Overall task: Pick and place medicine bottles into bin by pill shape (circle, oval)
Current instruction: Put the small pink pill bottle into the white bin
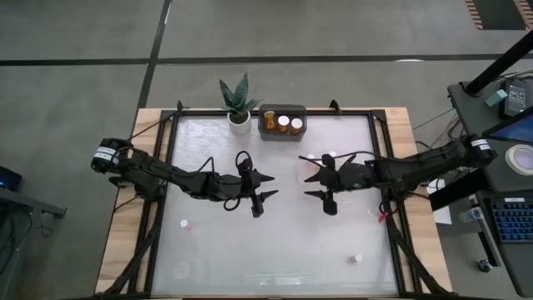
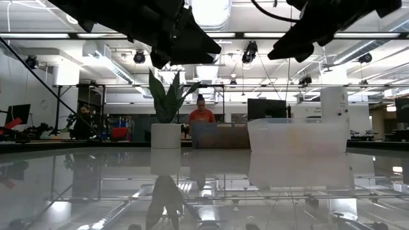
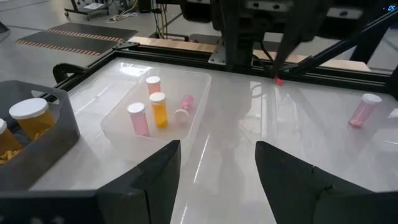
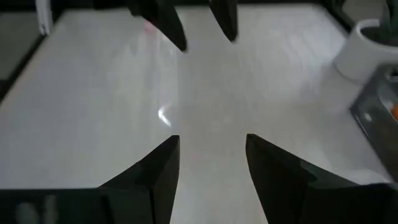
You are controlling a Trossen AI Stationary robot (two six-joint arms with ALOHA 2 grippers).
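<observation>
Both grippers hang empty with fingers spread, left gripper (image 1: 265,188) and right gripper (image 1: 317,186) facing mid-table, so looks like we're between picks: clear bin (image 3: 198,102) holds four bottles, next move is reaching a loose pink bottle (image 3: 362,111) near the edge.

Grey floor (image 1: 333,29), ceiling strip lights (image 2: 83,35), workshop benches (image 2: 45,131)
</observation>
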